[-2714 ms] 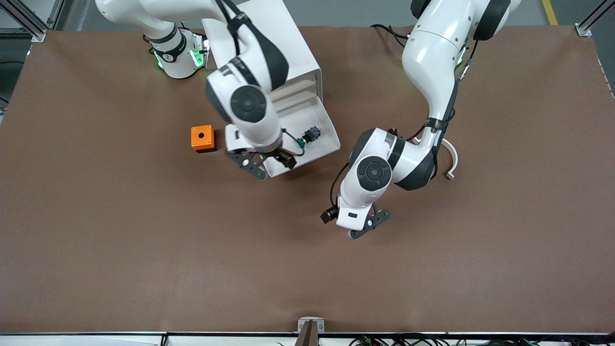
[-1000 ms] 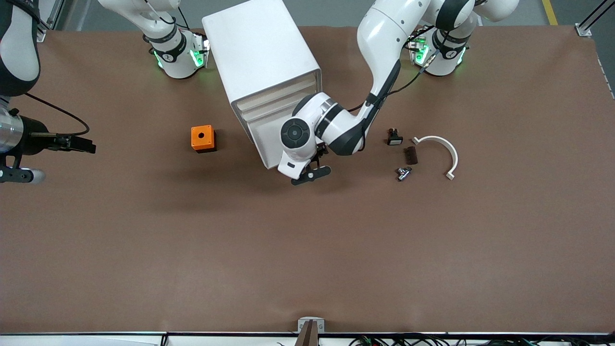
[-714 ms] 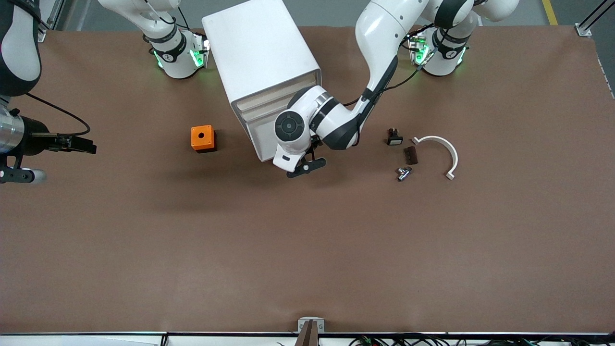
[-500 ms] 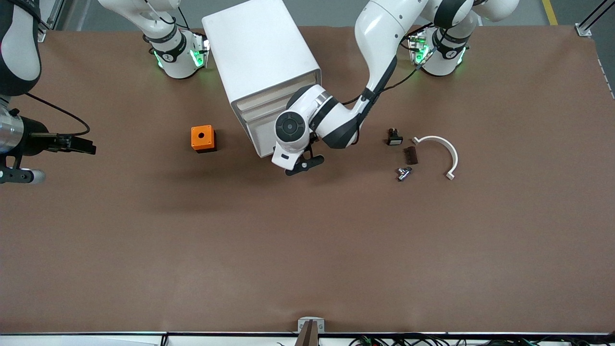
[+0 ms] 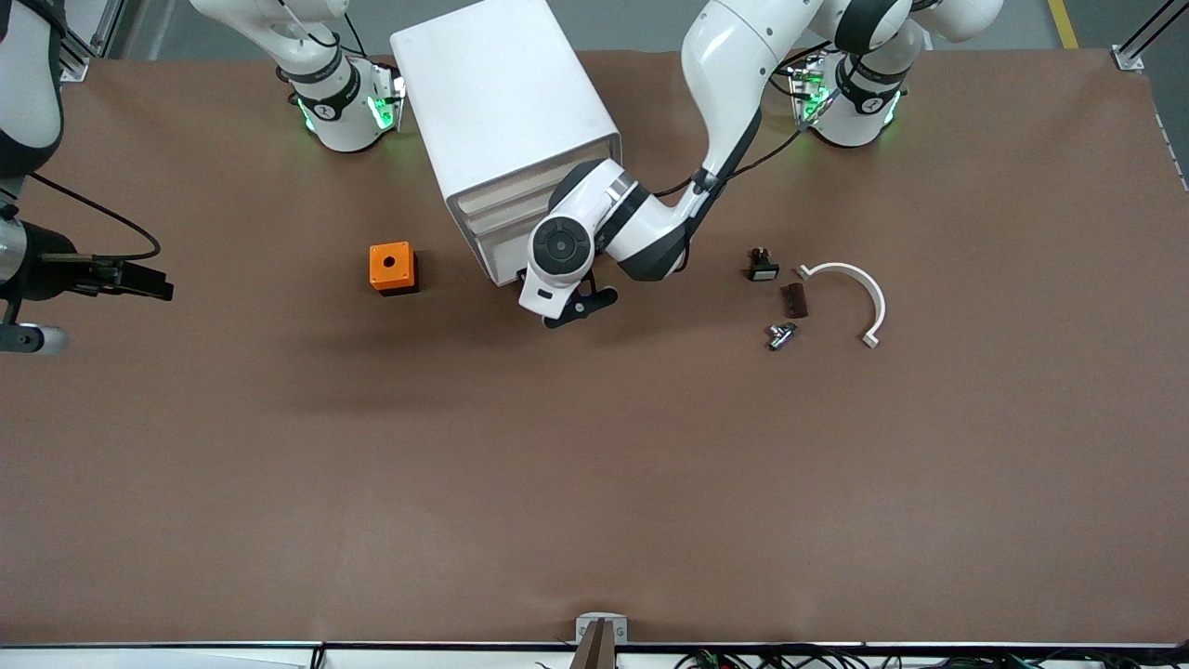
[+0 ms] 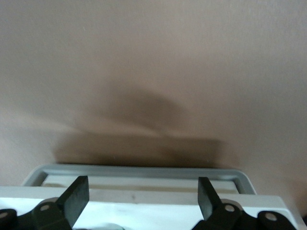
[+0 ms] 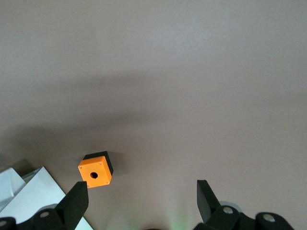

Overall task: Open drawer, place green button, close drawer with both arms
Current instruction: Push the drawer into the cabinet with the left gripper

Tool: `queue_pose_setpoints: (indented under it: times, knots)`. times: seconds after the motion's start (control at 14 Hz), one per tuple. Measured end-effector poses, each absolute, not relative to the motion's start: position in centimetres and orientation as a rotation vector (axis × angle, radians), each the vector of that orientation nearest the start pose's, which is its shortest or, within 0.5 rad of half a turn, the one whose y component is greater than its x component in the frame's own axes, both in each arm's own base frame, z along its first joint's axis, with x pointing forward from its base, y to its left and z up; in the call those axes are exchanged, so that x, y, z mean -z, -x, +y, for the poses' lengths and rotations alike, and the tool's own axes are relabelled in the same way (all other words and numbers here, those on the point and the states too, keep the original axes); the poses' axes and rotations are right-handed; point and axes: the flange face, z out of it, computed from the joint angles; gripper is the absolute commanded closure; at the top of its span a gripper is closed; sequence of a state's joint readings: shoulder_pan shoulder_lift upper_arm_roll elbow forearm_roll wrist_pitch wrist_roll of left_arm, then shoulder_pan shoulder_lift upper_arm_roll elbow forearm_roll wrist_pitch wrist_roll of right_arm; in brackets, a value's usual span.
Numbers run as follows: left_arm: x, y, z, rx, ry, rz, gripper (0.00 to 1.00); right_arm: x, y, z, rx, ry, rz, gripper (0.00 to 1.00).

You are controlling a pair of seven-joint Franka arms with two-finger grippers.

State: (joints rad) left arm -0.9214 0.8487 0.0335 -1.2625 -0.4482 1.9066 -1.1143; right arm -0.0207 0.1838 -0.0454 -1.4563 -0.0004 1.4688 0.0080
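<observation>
My right end effector (image 7: pixel 140 191) waits, released, over the surface's (image 5: pixel 594 483) edge at the right arm's end. There is one orange box (image 5: pixel 391 267) and one cabinet (image 5: pixel 502 102). Its lowest drawer (image 6: pixel 139 169), open moments ago, is nearly shut, with my released left end effector (image 6: pixel 143 189) at its front. The button is hidden inside, so only closing remains. Four small loose parts lie toward the left arm's end.

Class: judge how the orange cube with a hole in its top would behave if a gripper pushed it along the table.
The orange cube sits on a flat face, so it would probably slide, not roll. It looks squat and blocky, so tipping seems unlikely. The hole suggests a hollow, fairly light box.
</observation>
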Motion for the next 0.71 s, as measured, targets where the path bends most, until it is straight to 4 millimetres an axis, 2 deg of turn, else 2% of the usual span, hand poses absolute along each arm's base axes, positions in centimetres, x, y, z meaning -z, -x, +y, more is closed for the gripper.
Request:
queue_pose_setpoints:
  times: [0.29,0.5,0.71]
  knots:
    - [-23.1,-42.5,-59.6,-0.778,3.033,-0.679,0.00,-57.6,-59.6,-3.7,-0.233,3.135,0.116,0.00]
    - [-22.5,-41.7,-60.1,-0.831,3.023,-0.695,0.00,-58.0,-59.0,-3.5,-0.284,3.129,0.113,0.00]
    - [-21.9,-41.2,-60.5,-0.928,3.008,-0.745,0.00,-60.9,-57.6,-2.7,-0.238,3.132,0.090,0.00]
